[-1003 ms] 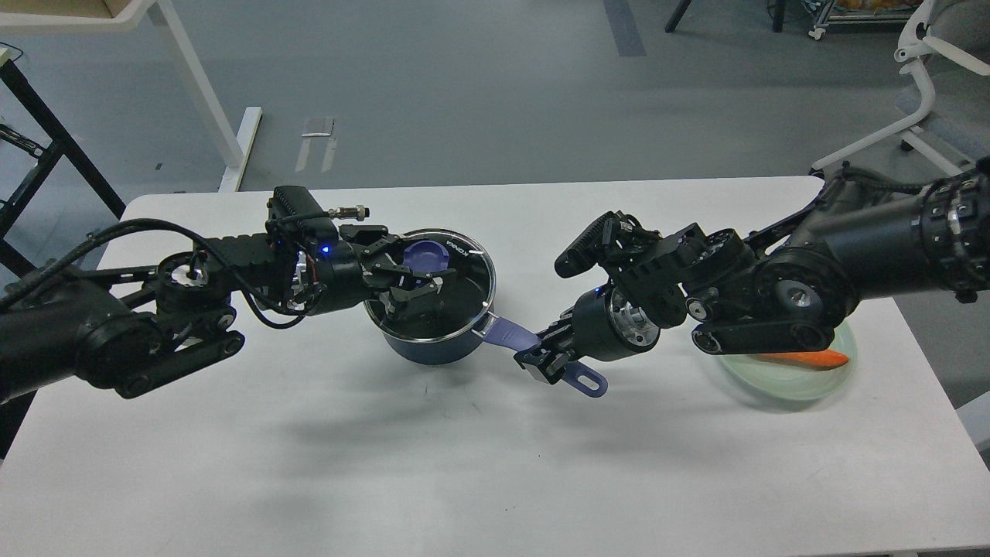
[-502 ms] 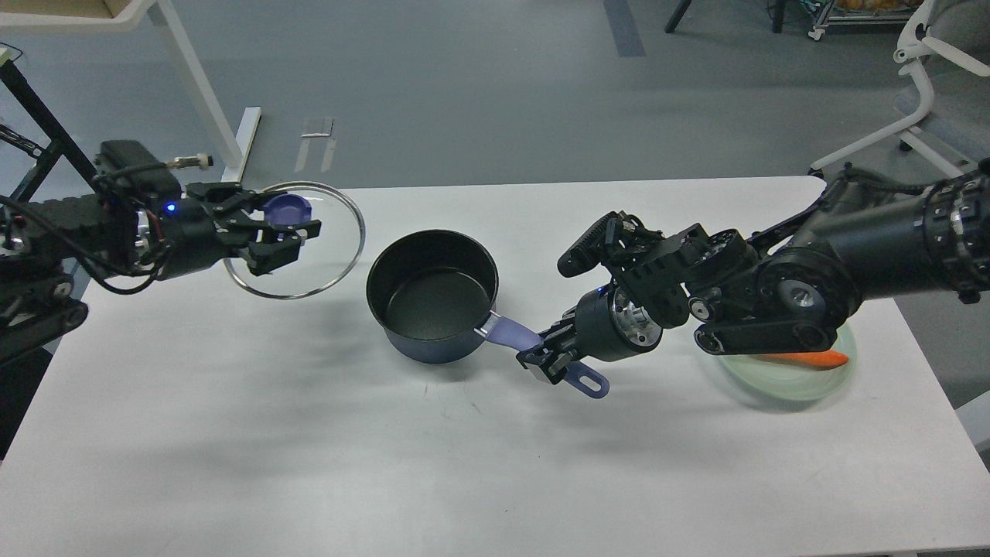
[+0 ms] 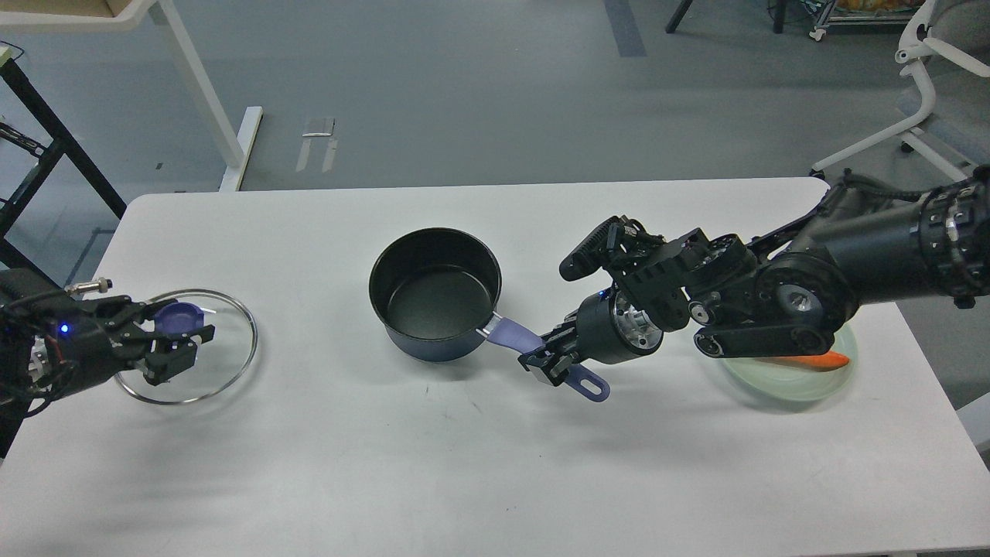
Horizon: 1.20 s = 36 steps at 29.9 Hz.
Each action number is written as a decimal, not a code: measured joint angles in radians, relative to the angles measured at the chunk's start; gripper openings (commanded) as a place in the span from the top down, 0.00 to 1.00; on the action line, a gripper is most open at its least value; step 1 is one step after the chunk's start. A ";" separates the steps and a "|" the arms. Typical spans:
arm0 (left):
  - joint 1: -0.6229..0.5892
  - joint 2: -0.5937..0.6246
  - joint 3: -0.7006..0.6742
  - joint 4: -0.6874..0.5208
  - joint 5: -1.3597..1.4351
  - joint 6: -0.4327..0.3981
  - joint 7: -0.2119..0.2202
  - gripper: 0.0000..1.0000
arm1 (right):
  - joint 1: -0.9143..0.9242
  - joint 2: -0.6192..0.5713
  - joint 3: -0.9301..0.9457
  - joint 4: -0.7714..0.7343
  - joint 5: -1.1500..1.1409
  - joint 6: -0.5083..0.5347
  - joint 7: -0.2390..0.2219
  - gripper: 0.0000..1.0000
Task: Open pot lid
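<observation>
A dark blue pot (image 3: 435, 294) stands uncovered in the middle of the white table (image 3: 464, 464), its inside empty. Its purple handle (image 3: 541, 352) points to the lower right. My right gripper (image 3: 551, 361) is shut on that handle. The glass lid (image 3: 224, 352) with a purple knob (image 3: 179, 317) is at the far left of the table, low over or on its surface. My left gripper (image 3: 182, 342) is shut on the knob.
A pale green plate (image 3: 797, 379) with an orange carrot (image 3: 808, 359) sits at the right under my right arm. A white chair base stands beyond the table's far right corner.
My left gripper lifted the lid off the pot, carried it left and then down toward the table's left side. The right gripper kept hold of the handle; the pot barely moved.
</observation>
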 measured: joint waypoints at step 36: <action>-0.045 -0.053 0.005 0.080 -0.397 0.024 0.000 0.01 | -0.004 -0.073 0.000 0.051 0.001 0.020 0.000 0.42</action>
